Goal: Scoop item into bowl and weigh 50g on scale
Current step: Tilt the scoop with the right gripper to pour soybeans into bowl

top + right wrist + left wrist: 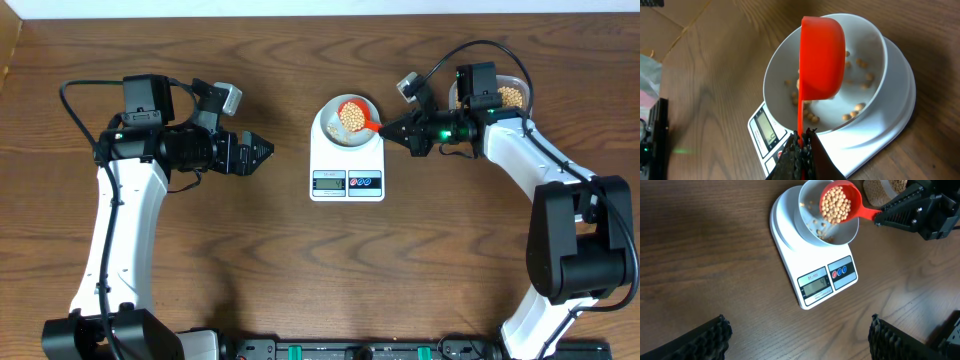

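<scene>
The white scale (322, 152) sits at the table's middle with the pale bowl (328, 118) on it. A red scoop (854, 200), heaped with tan beans (835, 205), hangs tilted over the bowl (810, 216). My right gripper (386, 127) is shut on the scoop's thin handle (800, 117), just right of the scale (890, 125). Several loose beans (860, 107) lie on the bowl's floor. My left gripper (268, 152) stands open and holds nothing, over bare wood to the left of the scale; its fingertips (720, 325) frame the lower edge of the left wrist view.
A clear tub (512, 96) of beans stands at the back right, behind my right arm. The scale's display (815, 286) and three round buttons (838, 272) face the table's front edge. Bare wood lies in front of the scale and between the arms.
</scene>
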{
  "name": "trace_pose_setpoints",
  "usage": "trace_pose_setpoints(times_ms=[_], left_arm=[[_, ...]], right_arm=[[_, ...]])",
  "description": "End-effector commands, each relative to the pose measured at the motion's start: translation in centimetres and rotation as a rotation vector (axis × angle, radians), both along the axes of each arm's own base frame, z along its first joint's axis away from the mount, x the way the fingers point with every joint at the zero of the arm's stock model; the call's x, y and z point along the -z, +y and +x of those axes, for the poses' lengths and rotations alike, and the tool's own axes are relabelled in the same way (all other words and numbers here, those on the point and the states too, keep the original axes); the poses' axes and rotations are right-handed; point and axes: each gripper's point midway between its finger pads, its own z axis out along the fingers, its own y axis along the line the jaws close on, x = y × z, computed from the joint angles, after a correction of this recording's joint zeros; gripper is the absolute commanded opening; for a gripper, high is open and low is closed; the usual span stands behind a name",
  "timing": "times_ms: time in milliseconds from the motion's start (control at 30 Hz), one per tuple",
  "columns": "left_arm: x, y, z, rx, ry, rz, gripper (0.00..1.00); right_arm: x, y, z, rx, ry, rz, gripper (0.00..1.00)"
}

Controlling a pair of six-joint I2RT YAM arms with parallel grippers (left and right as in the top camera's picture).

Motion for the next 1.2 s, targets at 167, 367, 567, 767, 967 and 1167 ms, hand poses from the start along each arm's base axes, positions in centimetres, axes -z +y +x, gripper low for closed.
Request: trace_pose_setpoints(times_ms=[167, 367, 567, 767, 967, 1167], left_arm=[[-1.2, -0.2, 0.1, 0.019, -0.048, 0.0, 0.9], [-1.2, -0.2, 0.1, 0.019, -0.049, 0.001, 0.9], [-1.2, -0.2, 0.1, 0.019, -0.049, 0.001, 0.9], [-1.2, -0.2, 0.1, 0.019, -0.048, 0.0, 0.9], [-1.2, -0.2, 0.1, 0.019, -0.049, 0.001, 0.9], [-1.2, 0.1, 0.1, 0.012, -0.048, 0.001, 0.9]], right_arm=[[0.8, -0.2, 0.4, -0.016, -0.067, -0.059, 0.01], [0.3, -0.1, 0.4, -0.017, -0.084, -0.063, 0.01], [-0.7, -0.1, 0.4, -0.018, -0.114, -0.063, 0.01], [-1.6, -0.3, 0.6, 0.015, -0.159, -0.135, 0.01], [-1.0, 0.8, 0.4, 0.009, -0.194, -0.221, 0.01], [-0.4, 1.9, 0.3, -0.009, -0.239, -0.297, 0.01]])
